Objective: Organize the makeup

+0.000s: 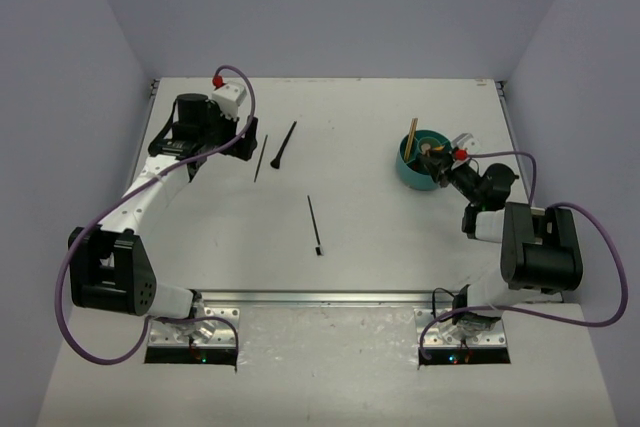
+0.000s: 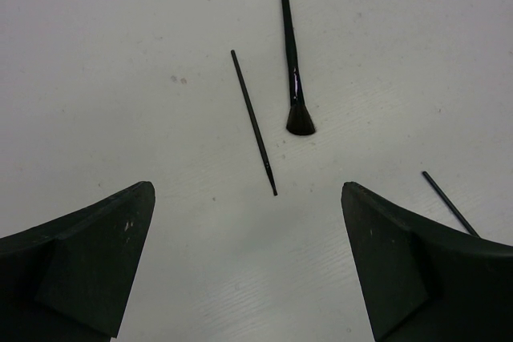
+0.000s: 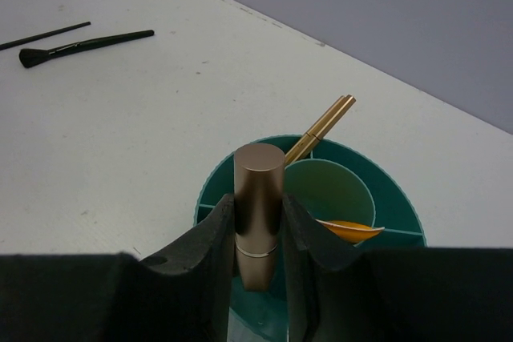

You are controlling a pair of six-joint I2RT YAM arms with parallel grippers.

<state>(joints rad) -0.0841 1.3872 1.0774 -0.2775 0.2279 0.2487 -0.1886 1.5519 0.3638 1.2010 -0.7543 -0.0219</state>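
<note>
**Holding the Beige Tube over the Teal Container**

Clamping the beige tube (image 3: 259, 190) upright between the jaws of the right gripper (image 3: 256, 230), directly above a near compartment of the teal container (image 3: 405, 218), probably to set it in standing. Sharing the container with the gold sticks (image 3: 325, 122) and the orange wedge (image 3: 349, 231), each in another compartment. Hovering with the left gripper (image 2: 247, 198) spread wide and grasping nothing, above the flat brush (image 2: 293, 62) and the thin brush (image 2: 253, 122) lying apart on the table (image 2: 96, 54), likely aiming for one of them.

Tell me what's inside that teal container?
Gold sticks lean out, an orange wedge lies inside, and the right tool holds a bronze tube there. The tool hides the near compartments.
</note>
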